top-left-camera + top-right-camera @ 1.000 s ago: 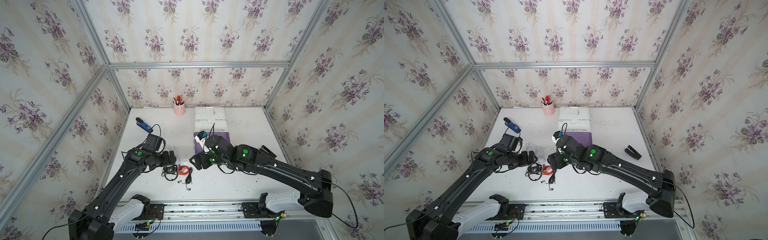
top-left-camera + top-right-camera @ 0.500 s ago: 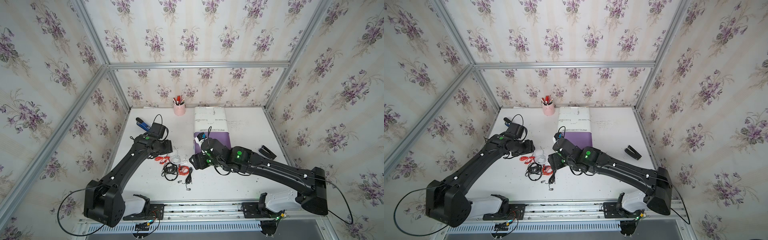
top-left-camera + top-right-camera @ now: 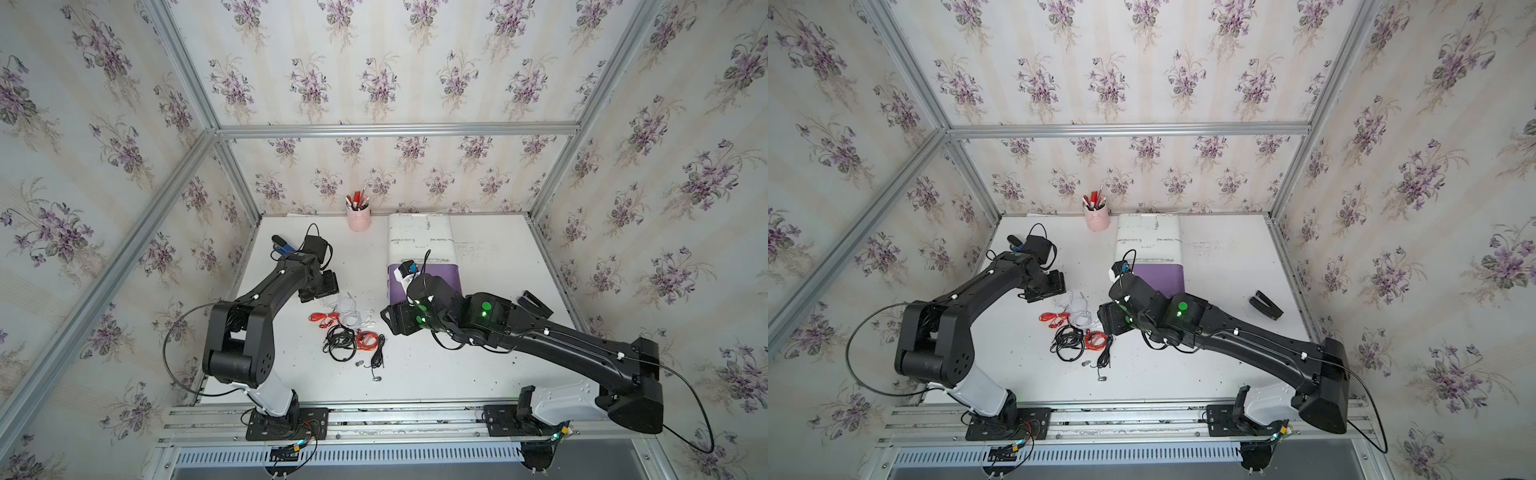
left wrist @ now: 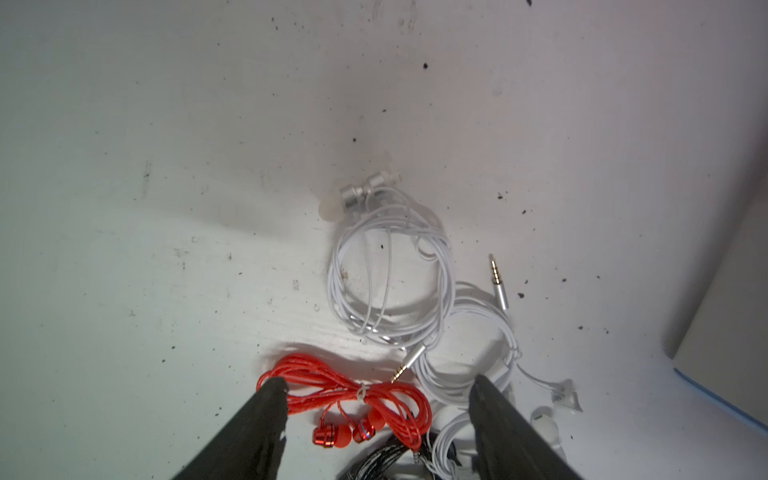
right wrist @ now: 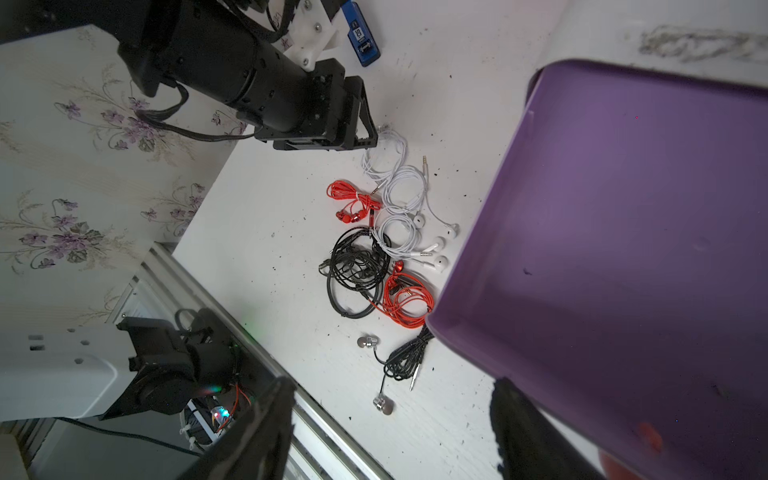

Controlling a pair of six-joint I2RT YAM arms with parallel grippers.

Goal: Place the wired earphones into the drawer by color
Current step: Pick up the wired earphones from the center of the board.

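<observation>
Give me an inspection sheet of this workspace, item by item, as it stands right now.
Surface: white table, scuffed, dark specks.
Job's things: white, red and black earphones heaped mid-table; drawer unit with a purple drawer open, no earphones seen inside.
Clutter: pink pen cup; blue object; small black object.
Grippers: left gripper open, empty, over the red and white bundles; right gripper open, empty, beside the open drawer.
Cables: arm leads hang clear of the heap.
Surroundings: floral walls, metal frame.
</observation>
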